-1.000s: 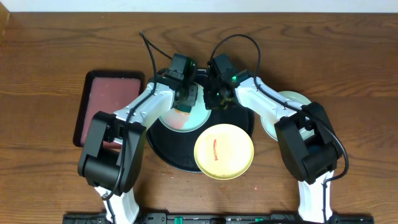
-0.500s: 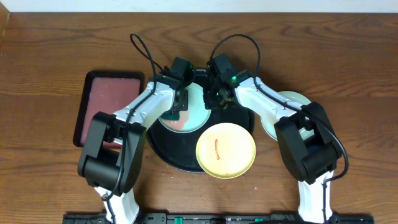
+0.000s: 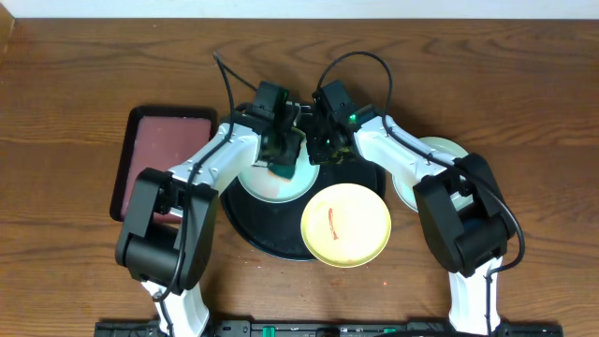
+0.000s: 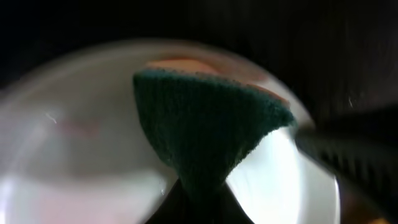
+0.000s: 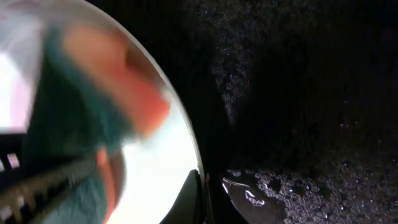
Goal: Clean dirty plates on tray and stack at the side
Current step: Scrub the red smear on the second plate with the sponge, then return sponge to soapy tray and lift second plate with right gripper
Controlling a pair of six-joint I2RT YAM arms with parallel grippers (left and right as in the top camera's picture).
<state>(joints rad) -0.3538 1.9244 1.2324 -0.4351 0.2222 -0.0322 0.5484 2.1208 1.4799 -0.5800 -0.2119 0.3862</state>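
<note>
While the tray [image 3: 257,234] sits on the wooden table [image 3: 75,84], left gripper [image 3: 279,152] clamps a sponge [image 4: 205,137] and right gripper [image 5: 205,186] is closed.

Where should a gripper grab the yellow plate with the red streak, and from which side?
Pinch its rim on the robot's right side, coming in from there. The yellow plate lies flat and thin, and that edge seems to overhang the black tray, likely leaving room for a finger beneath.
</note>
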